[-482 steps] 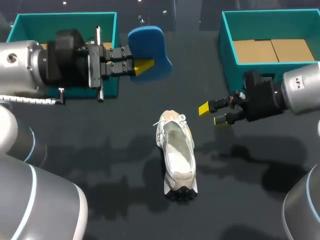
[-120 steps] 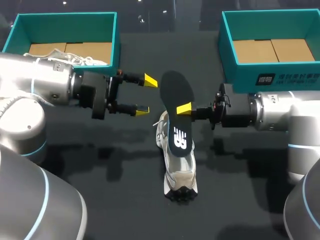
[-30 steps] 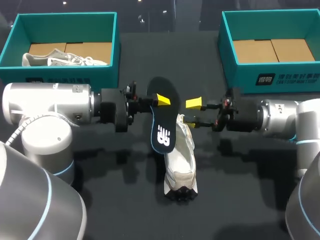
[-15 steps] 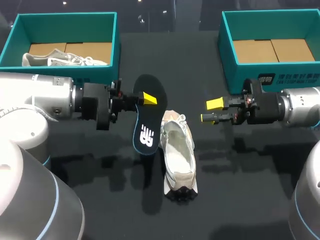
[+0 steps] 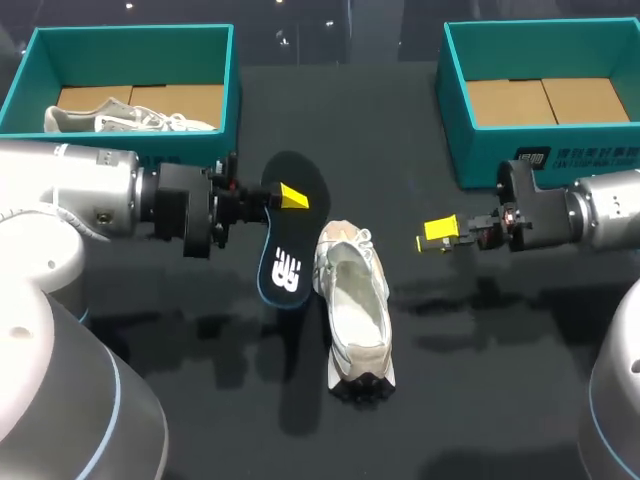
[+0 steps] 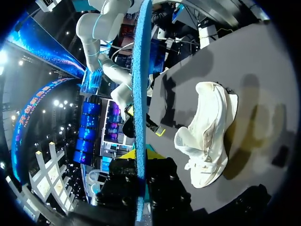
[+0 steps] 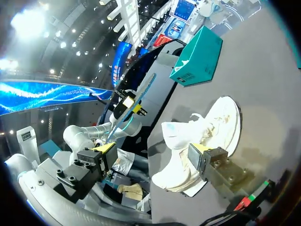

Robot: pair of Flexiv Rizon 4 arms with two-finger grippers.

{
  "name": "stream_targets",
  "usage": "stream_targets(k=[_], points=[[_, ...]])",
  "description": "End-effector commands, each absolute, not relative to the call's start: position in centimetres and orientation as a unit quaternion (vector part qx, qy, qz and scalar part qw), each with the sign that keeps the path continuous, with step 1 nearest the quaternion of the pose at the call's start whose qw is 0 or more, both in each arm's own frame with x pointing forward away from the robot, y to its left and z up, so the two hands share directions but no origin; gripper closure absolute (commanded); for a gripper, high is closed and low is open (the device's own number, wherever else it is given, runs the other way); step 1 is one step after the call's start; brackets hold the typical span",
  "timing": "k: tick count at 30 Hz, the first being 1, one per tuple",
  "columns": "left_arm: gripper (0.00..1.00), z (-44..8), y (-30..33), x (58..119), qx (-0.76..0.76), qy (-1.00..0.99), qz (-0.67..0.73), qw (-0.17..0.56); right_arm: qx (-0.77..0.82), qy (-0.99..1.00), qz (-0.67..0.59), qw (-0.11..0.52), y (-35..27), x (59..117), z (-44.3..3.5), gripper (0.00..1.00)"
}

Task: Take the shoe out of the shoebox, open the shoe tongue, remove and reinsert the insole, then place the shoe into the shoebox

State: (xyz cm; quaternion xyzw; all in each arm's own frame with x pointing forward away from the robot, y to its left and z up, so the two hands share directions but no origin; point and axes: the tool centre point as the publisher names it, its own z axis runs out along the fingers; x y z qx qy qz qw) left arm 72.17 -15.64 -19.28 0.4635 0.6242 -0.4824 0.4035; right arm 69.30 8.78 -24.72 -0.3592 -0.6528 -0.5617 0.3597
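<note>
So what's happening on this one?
The left hand is shut on the black insole with a blue underside, holding it beside the white lace-up sneaker on the dark table. The right hand hangs open on the sneaker's other side, empty. The insole is not yet back in the sneaker.

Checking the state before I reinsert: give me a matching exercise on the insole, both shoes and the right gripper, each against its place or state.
Things:
1. insole
2. shoe
3. second shoe
4. right gripper

Places or states:
a. lying on the table between the arms
b. open, holding nothing
c. clamped in the left gripper
d. inside the left box

Pairs: 1-c, 2-a, 3-d, 4-b
</note>
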Motion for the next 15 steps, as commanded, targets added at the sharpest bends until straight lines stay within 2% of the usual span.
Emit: stream_targets(k=[1, 4, 8, 9, 15], points=[[1.00, -18.1, -14.5, 71.5, 0.458, 0.636, -0.489, 0.383, -0.348, -0.677, -0.548, 0.347, 6.4, 68.4, -24.7, 0.00], [1.00, -17.8, -14.2, 70.7, 0.456, 0.639, -0.498, 0.369, -0.327, -0.710, -0.535, 0.321, 6.1, 68.0, -24.9, 0.00], [1.00, -17.3, -13.9, 69.3, 0.460, 0.632, -0.522, 0.342, -0.333, -0.765, -0.492, 0.250, 6.2, 67.7, -25.9, 0.00], [1.00, -17.3, -13.9, 69.3, 0.460, 0.632, -0.522, 0.342, -0.361, -0.781, -0.448, 0.243, 6.5, 67.9, -26.7, 0.00], [1.00, -17.3, -13.9, 69.3, 0.460, 0.632, -0.522, 0.342, -0.361, -0.781, -0.448, 0.243, 6.5, 67.9, -26.7, 0.00]])
